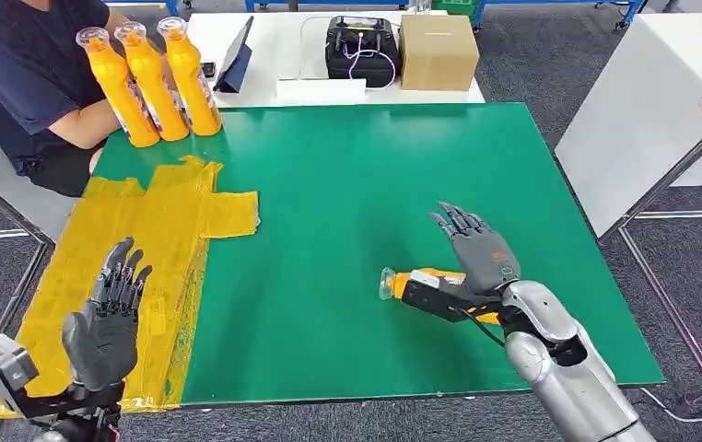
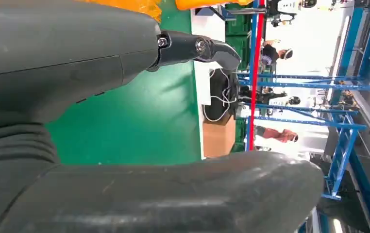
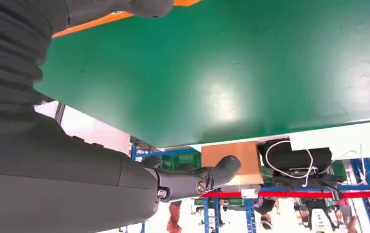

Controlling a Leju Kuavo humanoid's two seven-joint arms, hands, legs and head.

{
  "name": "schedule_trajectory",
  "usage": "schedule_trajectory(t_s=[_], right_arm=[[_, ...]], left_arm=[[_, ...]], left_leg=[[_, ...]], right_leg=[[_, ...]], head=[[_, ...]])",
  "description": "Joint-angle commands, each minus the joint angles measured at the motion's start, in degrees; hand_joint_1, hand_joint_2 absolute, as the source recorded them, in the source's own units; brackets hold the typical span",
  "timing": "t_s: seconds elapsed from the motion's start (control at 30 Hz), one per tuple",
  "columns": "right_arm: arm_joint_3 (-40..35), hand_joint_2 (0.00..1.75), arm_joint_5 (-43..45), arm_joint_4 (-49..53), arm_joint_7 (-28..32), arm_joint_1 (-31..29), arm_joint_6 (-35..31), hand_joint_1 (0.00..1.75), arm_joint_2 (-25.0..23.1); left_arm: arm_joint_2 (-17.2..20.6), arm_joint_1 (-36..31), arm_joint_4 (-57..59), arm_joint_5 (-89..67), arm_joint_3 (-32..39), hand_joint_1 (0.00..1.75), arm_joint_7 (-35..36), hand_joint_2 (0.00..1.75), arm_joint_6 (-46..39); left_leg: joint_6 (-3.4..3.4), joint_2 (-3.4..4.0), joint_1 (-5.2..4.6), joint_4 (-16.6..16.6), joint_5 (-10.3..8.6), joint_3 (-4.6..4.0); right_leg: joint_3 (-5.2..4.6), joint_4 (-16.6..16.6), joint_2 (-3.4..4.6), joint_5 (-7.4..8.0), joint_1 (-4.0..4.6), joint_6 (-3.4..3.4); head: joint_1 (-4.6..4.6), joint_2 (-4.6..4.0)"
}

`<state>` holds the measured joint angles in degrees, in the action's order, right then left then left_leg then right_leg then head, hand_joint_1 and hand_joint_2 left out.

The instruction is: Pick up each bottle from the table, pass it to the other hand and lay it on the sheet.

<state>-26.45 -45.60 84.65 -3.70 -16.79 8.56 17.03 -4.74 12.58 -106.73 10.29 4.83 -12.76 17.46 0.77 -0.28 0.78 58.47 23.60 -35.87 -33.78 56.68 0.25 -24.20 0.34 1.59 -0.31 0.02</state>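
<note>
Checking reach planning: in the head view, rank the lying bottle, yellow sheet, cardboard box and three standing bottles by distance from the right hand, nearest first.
From the right hand:
1. Lying bottle, right beside the hand.
2. Yellow sheet, across the mat toward the left hand's side.
3. Cardboard box and three standing bottles, far edge: the box is nearer.

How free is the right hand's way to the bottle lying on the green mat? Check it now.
Probably free: the right hand hovers open right by the lying bottle, with only bare green mat around.

Industrial lab, blue steel racking point(image 2: 338, 121), white worktables point(image 1: 642, 101), grey carpet point(image 1: 532, 64)
</note>
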Motion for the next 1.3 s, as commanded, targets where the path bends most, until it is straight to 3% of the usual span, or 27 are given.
schedule_trajectory(t_s=[0.03, 0.1, 0.2, 0.3, 0.83, 1.0, 1.13, 1.3], right_arm=[[13.07, 1.75, 0.91, 8.54, 1.69, 28.79, -2.40, 0.00, 17.44], [12.92, 1.75, -0.16, 9.14, 1.17, 27.08, -0.23, 0.00, 16.02], [12.21, 1.75, -0.65, 9.71, -0.11, 25.40, 1.49, 0.00, 15.09], [12.05, 1.75, -0.65, 9.79, -0.35, 25.05, 1.85, 0.00, 14.90], [12.40, 1.75, -0.58, 10.18, -0.43, 25.04, 1.94, 0.00, 15.25], [14.64, 1.75, -3.69, 10.36, -1.26, 22.64, -0.57, 0.00, 9.78], [14.97, 1.75, -6.64, 5.56, -2.71, 18.59, -0.01, 0.00, 8.37], [14.83, 1.75, -7.25, 4.11, -2.21, 18.08, -0.35, 0.00, 8.04]], left_arm=[[-1.22, 2.14, 0.96, 1.32, 4.51, 0.00, -0.87, 0.00, 0.89], [-1.43, 1.84, 1.07, 1.05, 4.67, 0.00, -0.90, 0.00, 1.11], [-1.51, 1.65, 1.12, 0.92, 4.58, 0.00, -0.82, 0.00, 1.02], [-1.52, 1.63, 1.13, 0.89, 4.55, 0.00, -0.80, 0.00, 0.99], [-1.27, 1.57, 1.26, 0.87, 4.46, 0.00, -0.63, 0.00, 1.02], [-1.63, 2.20, 0.41, 0.80, 4.59, 0.00, -0.25, 0.00, 1.17], [-1.29, 1.15, 0.96, 1.05, 4.11, 0.00, 0.23, 0.00, 1.46], [-1.26, 0.99, 1.08, 1.07, 4.01, 0.00, 0.33, 0.00, 1.35]], left_leg=[[0.08, -1.11, 0.03, -0.13, 0.03, 0.25], [0.30, -1.71, -0.08, -0.07, 0.31, 0.28], [0.28, -1.14, -0.29, -0.04, 0.39, -0.03], [0.25, -0.63, -0.39, -0.05, 0.46, 0.19], [0.34, -0.69, -0.36, -0.05, 0.35, 0.06], [0.32, -0.60, -0.34, -0.07, 0.35, 0.08], [0.32, -0.51, -0.34, -0.08, 0.37, 0.14], [0.33, -0.58, -0.33, -0.10, 0.33, 0.15]], right_leg=[[0.28, -0.27, -1.14, -0.38, 0.00, 0.07], [0.71, -0.19, -1.65, -0.87, -0.07, 0.46], [1.00, -0.03, -1.08, -0.71, -0.27, 0.52], [0.99, -0.05, -0.67, -0.60, -0.29, 0.43], [0.81, -0.06, -0.76, -0.55, -0.35, 0.42], [0.80, -0.08, -0.67, -0.52, -0.33, 0.41], [0.85, -0.09, -0.59, -0.51, -0.33, 0.40], [0.88, -0.13, -0.67, -0.50, -0.32, 0.42]], head=[[-0.13, 0.00], [0.07, 0.00], [0.11, 0.00], [0.13, 0.00], [0.15, 0.00], [0.15, 0.00], [0.15, 0.00], [0.17, 0.00]])
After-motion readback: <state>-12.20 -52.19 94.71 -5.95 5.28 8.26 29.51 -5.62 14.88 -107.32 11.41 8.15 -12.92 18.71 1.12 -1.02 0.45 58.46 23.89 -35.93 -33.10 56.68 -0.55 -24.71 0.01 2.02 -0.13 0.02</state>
